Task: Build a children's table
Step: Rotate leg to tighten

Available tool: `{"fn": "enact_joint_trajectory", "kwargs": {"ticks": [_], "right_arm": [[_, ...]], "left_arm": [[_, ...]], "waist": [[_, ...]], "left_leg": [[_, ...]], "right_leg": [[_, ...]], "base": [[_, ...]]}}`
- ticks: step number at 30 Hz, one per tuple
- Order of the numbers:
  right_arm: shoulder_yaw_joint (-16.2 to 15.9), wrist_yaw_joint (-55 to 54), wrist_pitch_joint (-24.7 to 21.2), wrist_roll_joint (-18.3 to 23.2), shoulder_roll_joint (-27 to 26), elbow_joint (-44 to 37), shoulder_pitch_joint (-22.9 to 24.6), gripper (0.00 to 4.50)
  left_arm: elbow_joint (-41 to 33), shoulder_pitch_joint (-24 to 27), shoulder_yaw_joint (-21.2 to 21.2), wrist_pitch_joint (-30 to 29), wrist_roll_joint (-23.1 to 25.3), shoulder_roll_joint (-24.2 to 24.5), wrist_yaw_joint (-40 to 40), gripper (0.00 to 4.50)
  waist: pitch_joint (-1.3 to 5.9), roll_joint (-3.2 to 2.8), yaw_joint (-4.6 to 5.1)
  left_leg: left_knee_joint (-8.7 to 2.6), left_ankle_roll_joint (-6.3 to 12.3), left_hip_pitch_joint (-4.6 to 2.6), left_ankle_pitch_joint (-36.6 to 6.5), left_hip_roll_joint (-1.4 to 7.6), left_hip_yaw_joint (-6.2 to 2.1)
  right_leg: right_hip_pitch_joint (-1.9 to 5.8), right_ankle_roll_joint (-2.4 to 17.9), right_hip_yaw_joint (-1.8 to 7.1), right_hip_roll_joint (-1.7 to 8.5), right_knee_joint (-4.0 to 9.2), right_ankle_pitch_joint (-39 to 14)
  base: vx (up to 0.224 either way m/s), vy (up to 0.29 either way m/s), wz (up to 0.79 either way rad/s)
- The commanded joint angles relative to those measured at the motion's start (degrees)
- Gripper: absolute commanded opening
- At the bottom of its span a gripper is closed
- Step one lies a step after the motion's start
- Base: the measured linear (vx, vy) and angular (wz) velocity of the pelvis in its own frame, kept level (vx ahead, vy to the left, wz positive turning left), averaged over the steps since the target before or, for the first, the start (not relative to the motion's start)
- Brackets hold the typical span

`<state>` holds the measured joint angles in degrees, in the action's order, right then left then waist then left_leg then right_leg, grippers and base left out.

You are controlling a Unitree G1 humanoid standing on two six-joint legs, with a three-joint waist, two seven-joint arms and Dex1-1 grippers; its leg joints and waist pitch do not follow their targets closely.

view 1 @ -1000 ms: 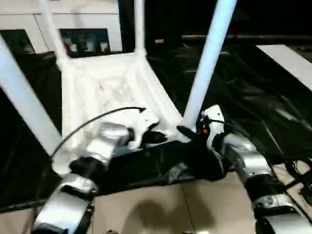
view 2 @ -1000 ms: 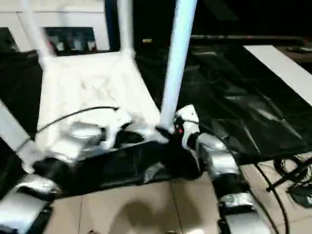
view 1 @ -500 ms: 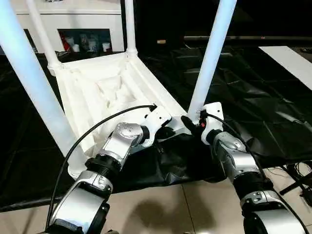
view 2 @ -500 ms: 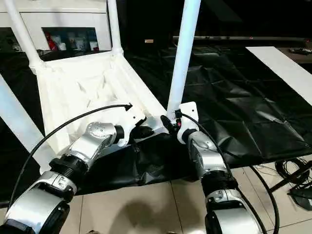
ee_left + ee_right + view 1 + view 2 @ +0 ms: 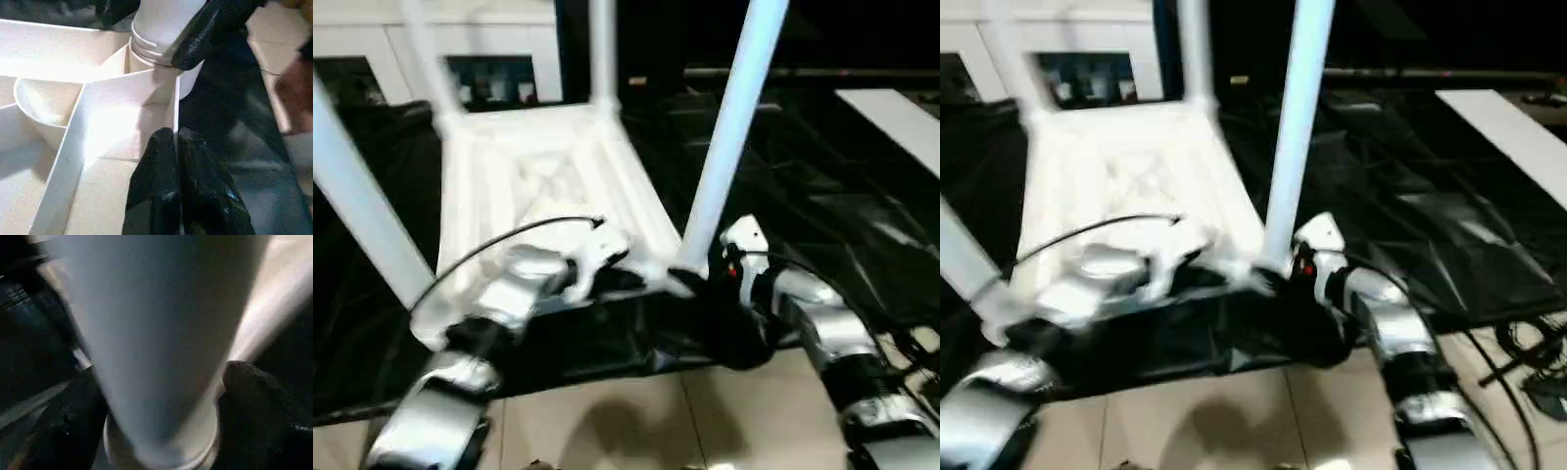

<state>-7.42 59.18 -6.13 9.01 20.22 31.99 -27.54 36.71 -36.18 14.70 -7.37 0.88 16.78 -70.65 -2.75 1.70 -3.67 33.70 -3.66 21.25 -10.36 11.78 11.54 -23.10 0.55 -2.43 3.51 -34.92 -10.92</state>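
Observation:
The white tabletop (image 5: 538, 186) lies upside down on a black sheet, ribbed side up. All of its legs stand in the corner sockets. The near right leg (image 5: 729, 137) rises from the corner closest to my arms. My right gripper (image 5: 697, 284) is shut on the base of this leg (image 5: 161, 333), with one black finger on each side. My left gripper (image 5: 625, 281) sits just left of that corner. In the left wrist view its fingers (image 5: 161, 186) are pressed together over the tabletop's thin edge wall (image 5: 176, 107). The near left leg (image 5: 362, 215) crosses the picture's left side.
A black sheet (image 5: 822, 166) covers the work table under and beyond the tabletop. Bare tiles (image 5: 607, 421) lie below my arms. A white cabinet with glass doors (image 5: 499, 69) stands behind. A white strip (image 5: 901, 117) runs at the far right, with cables (image 5: 1528, 343) on the floor.
The whole picture has shifted and blurred, so the camera has moved. Both grippers keep the same holds at the near right corner.

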Motion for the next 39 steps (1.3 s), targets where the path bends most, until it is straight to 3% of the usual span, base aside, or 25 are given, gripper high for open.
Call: {"fn": "enact_joint_trajectory", "kwargs": {"ticks": [1, 2, 4, 8, 18, 21, 24, 26, 29, 32, 39], "right_arm": [[-0.5, 1.6, -0.4, -0.8, 2.1, -1.1, 0.4, 3.77], [-0.6, 2.1, -0.6, -0.9, 2.3, -1.2, 0.4, 3.50], [-0.6, 2.4, -1.0, -0.7, 2.2, -1.4, 0.5, 3.43], [-1.2, 3.3, -2.2, 0.0, 2.5, -2.1, 0.8, 3.01], [-0.4, 3.5, -3.0, 1.1, 1.3, -2.1, 0.8, 2.68], [1.7, -6.9, -1.2, -1.0, -1.5, 2.5, -0.6, 2.68], [3.3, -14.5, -0.5, -2.0, -3.7, 6.0, -1.8, 2.67], [5.1, -21.1, -1.4, -1.6, -6.7, 8.3, -2.7, 2.67], [5.9, -27.6, -0.4, -2.1, -10.0, 9.9, -3.6, 2.67], [7.0, -34.1, -0.5, -2.0, -14.2, 11.7, -4.8, 2.67], [4.8, -35.4, 1.4, -3.8, -17.8, 12.4, -5.3, 2.66]], "left_arm": [[0.1, 1.0, 0.8, -0.4, -1.0, -0.6, -1.7, 0.00], [0.3, 0.9, 0.5, -0.3, -1.0, -0.5, -1.8, 0.00], [0.0, 1.0, 0.3, -0.5, -1.4, 0.1, -2.5, 0.00], [-1.1, 1.5, 0.0, -1.2, -2.0, 0.9, -2.6, 0.00], [-1.5, 1.8, -0.5, -1.4, -2.6, 0.9, -1.7, 0.00], [0.3, 0.8, -0.8, -0.9, -1.3, -1.4, 3.8, 0.00], [2.6, -0.5, -0.8, -1.0, -0.1, -3.5, 8.1, 0.00], [5.6, -2.3, -0.8, -1.1, 1.3, -6.4, 13.7, 0.00], [9.3, -4.7, -1.4, -1.2, 1.9, -10.2, 20.2, 0.00], [12.3, -6.1, -0.9, -0.2, 3.1, -13.9, 26.0, 0.00], [14.0, -6.9, -0.3, 1.6, 4.3, -15.2, 26.6, 0.00]], "waist": [[3.26, 0.34, 0.09], [3.25, 0.56, 0.14], [3.25, 0.71, 0.16], [3.27, 0.68, 0.12], [3.32, 0.70, 0.16], [3.25, 0.72, 0.30], [3.10, 0.78, 0.93], [3.04, 0.66, 1.38], [3.10, 0.77, 1.35], [3.27, 0.53, 1.38], [3.22, 0.65, 1.23]], "left_leg": [[-3.75, 3.58, -0.92, -10.4, 2.09, -0.71], [-3.70, 3.34, -0.91, -10.6, 2.02, -0.70], [-3.67, 3.25, -0.83, -10.8, 1.89, -0.75], [-3.66, 3.28, -0.80, -9.8, 1.93, -0.77], [-3.57, 3.32, -0.83, -9.3, 1.87, -0.74], [-3.61, 2.92, -0.82, -9.8, 1.81, -0.77], [-3.82, 1.42, -0.76, -11.8, 1.68, -0.95], [-3.77, 0.44, -1.20, -13.1, 1.54, -0.93], [-3.73, 0.67, -1.11, -12.9, 1.44, -0.95], [-3.72, 0.96, -0.97, -11.6, 1.46, -0.96], [-3.74, 2.29, -0.86, -11.9, 1.40, -0.97]], "right_leg": [[2.48, 14.0, 2.31, 4.09, 3.95, -8.5], [2.50, 13.9, 2.33, 4.18, 4.00, -8.8], [2.57, 13.5, 2.37, 4.33, 4.09, -10.1], [2.58, 13.1, 2.37, 4.29, 4.02, -10.0], [2.62, 13.2, 2.34, 4.22, 3.93, -9.5], [2.55, 13.1, 2.38, 4.29, 4.05, -10.4], [2.49, 12.1, 2.30, 4.36, 4.49, -14.9], [2.06, 11.2, 2.39, 4.26, 5.00, -17.9], [2.15, 10.4, 2.41, 4.25, 5.21, -18.3], [2.28, 10.9, 2.40, 4.16, 4.89, -15.1], [2.44, 10.9, 2.34, 4.33, 5.00, -15.1]], "base": [[0.000, 0.000, 0.00], [0.000, 0.000, 0.00], [0.000, 0.000, 0.00], [0.000, 0.000, 0.00], [0.000, 0.000, 0.00], [0.000, 0.000, 0.00], [0.000, 0.000, 0.00], [0.000, 0.000, 0.00], [0.000, 0.000, 0.00], [0.000, 0.000, 0.00], [0.000, 0.000, 0.00]]}}
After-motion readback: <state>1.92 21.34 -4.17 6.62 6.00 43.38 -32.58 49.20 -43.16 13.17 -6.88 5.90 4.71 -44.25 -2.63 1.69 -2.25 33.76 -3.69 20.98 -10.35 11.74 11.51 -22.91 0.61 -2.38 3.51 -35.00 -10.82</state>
